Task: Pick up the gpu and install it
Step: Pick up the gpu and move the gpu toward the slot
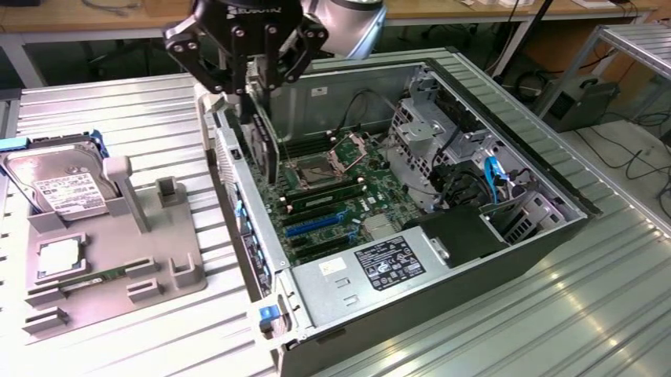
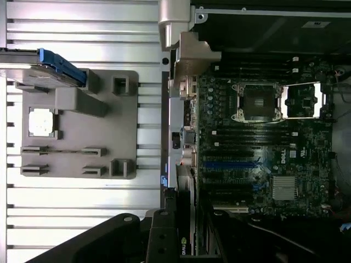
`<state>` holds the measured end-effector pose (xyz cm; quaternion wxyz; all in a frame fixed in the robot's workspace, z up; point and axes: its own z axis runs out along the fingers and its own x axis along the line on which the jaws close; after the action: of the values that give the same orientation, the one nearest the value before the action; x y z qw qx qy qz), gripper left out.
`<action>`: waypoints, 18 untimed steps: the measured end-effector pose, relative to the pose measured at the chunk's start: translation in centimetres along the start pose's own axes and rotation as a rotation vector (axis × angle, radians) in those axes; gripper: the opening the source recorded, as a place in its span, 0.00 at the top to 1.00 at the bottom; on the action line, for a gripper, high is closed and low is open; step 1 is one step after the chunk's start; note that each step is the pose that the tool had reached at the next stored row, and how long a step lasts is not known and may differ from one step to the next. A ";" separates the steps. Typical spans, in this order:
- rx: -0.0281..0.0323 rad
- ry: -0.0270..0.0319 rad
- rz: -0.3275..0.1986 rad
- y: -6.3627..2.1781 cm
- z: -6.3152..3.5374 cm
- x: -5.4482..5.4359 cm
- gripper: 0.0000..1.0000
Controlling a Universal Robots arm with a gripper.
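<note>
The hand [image 1: 251,85] pinches the gpu [image 1: 262,145] by its upper edge and holds it upright. The card hangs inside the open computer case [image 1: 545,228], over the motherboard [image 1: 335,196], close to the wall nearest the grey holder [image 1: 157,251]. That holder, carrying a hard drive [image 1: 63,188], sits by the table [image 1: 126,110] edge at the exterior view's left.

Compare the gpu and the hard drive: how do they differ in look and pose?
The gpu is black and slim; the hard drive is silver with a white label. The gpu hangs on edge in the gripper, at the open computer case; the hard drive rests tilted on the grey holder. Both are flat rectangular parts.
</note>
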<state>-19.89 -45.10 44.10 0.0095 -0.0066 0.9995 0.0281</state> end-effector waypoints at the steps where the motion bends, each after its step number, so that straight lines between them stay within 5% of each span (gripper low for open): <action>1: 0.0001 0.0002 0.000 -0.02 0.03 -0.6 0.74; 9: 0.0010 0.0012 0.000 -0.14 1.19 -4.5 0.74; 18: 0.0116 0.0034 0.000 -0.21 3.05 -8.9 0.74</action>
<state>-10.96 -45.03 41.22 0.0079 -0.0066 0.9997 0.0223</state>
